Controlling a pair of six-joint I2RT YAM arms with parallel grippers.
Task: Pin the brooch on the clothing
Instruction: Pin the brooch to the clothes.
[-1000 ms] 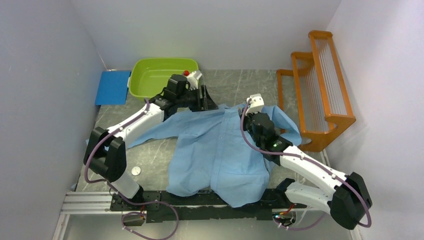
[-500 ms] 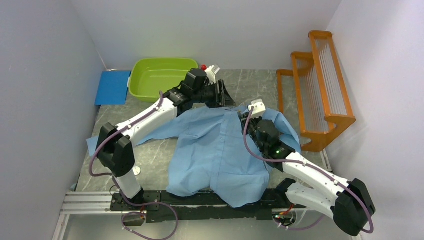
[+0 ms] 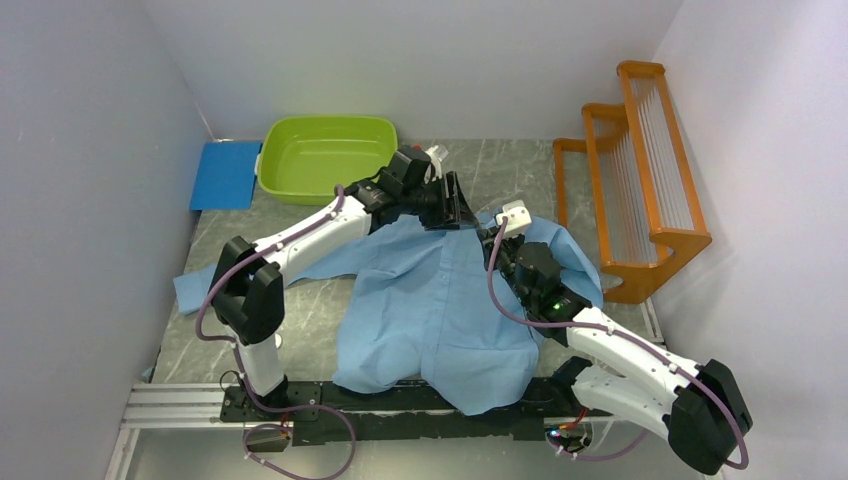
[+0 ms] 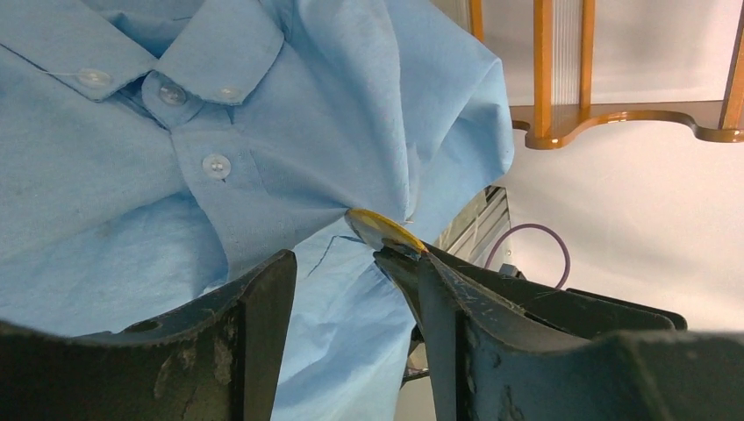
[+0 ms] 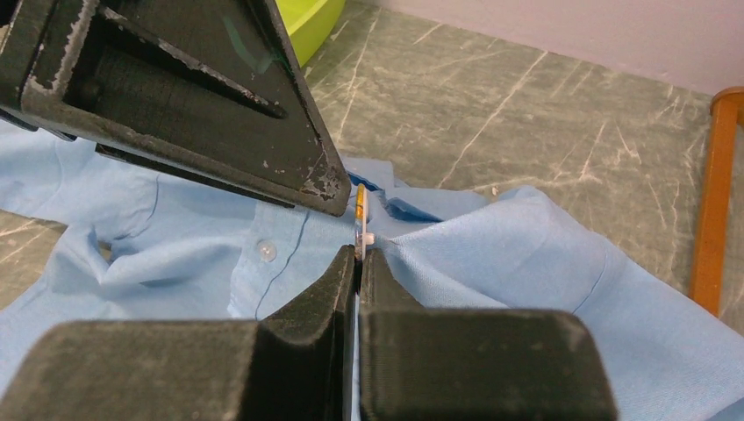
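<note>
The clothing (image 3: pixel 430 300), a light blue button-up shirt, lies spread on the table, and its collar and buttons (image 4: pixel 215 165) fill the left wrist view. My right gripper (image 5: pixel 358 254) is shut on the brooch (image 5: pixel 360 206), a thin yellow disc seen edge-on, which it holds against a raised fold of cloth beside the collar. In the left wrist view the brooch (image 4: pixel 382 230) shows as a gold disc just past my own right fingertip. My left gripper (image 4: pixel 355 263) is open with cloth and the brooch behind the gap. From above, the left gripper (image 3: pixel 455 205) hovers at the collar, close to the right gripper (image 3: pixel 490 235).
A green tub (image 3: pixel 325 155) stands at the back left, with a blue pad (image 3: pixel 225 175) beside it. An orange rack (image 3: pixel 630 170) lines the right side of the table. The left gripper's finger (image 5: pixel 175 88) looms close above the right gripper's tips.
The left arm has swung right from over the green tub to the shirt's collar, ending next to the right gripper. The right gripper has barely moved and stays shut on the brooch.
</note>
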